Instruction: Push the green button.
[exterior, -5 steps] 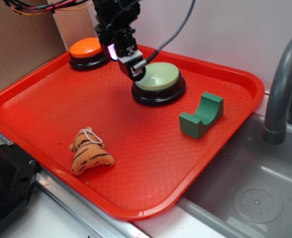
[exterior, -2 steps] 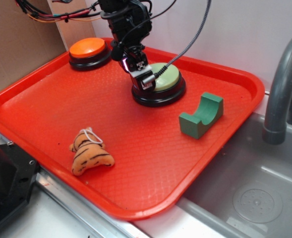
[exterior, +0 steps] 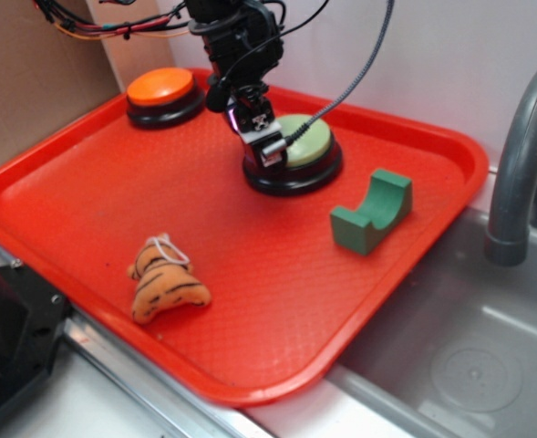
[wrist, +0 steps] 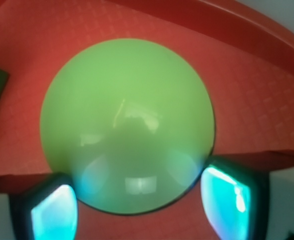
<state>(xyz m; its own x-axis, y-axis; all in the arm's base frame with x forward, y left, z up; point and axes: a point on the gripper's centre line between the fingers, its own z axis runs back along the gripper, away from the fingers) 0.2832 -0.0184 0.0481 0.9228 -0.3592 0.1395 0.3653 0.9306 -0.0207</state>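
The green button (exterior: 304,141), a pale green dome on a glossy black base, sits on the red tray (exterior: 250,274) right of centre toward the back. My gripper (exterior: 268,151) points down at the button's near-left edge and seems to touch its top. In the wrist view the green dome (wrist: 127,115) fills most of the frame. My gripper (wrist: 139,202) is open, with one glowing cyan fingertip (wrist: 54,212) at the left and one at the right of the dome's near rim. It holds nothing.
An orange-topped button (exterior: 161,89) stands at the tray's back left. A dark green arch block (exterior: 372,213) lies right of the green button. A striped toy tiger (exterior: 163,278) lies near the front. A sink (exterior: 469,365) and grey faucet (exterior: 519,155) are at the right.
My gripper has moved down and to the right from above the tray onto the green button's left edge. In the last half second it has barely shifted.
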